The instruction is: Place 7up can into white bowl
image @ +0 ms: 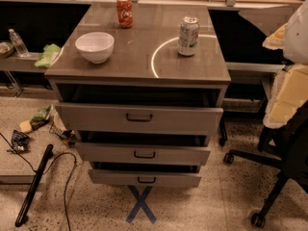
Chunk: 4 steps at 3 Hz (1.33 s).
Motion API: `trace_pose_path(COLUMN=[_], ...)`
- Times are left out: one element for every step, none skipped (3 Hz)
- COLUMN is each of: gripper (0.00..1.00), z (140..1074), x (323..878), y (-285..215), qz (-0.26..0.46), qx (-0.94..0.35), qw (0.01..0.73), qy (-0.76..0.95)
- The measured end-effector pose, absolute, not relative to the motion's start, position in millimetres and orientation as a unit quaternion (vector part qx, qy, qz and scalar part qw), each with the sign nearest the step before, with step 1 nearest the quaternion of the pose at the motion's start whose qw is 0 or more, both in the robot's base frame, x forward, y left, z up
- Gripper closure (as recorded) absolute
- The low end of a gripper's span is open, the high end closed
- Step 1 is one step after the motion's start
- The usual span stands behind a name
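Though its state is unclear, gripper [296, 32] seemingly high at right edge, apart from 7up can [188, 35].

We have one view only. It looks from above and in front of the drawer cabinet [139, 114], tilted down onto its top and three drawer fronts. It stands far enough back to take in the floor [202, 206] too. Our gripper lies at the right edge of this view.
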<state>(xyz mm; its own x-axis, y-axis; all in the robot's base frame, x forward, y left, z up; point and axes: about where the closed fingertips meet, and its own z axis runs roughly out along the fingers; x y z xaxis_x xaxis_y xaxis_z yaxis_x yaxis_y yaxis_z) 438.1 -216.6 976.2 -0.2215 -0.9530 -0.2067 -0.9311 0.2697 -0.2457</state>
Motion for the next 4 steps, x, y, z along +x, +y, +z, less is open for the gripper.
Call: trace_pose_path(gripper=[0.00,0.00,0.00,0.00], z=[975.5,966.8,953.1,950.1], x=[441.4,482.0,535.1,588.7], y=[-217.3,-226.3,-236.7,-239.5], qz=[-0.033,-0.009,0.039,0.080], qx=[-0.601,-0.571,-0.533,-0.488], qw=[0.164,0.224,0.323,0.417], qy=[0.782,0.789,0.781,0.763])
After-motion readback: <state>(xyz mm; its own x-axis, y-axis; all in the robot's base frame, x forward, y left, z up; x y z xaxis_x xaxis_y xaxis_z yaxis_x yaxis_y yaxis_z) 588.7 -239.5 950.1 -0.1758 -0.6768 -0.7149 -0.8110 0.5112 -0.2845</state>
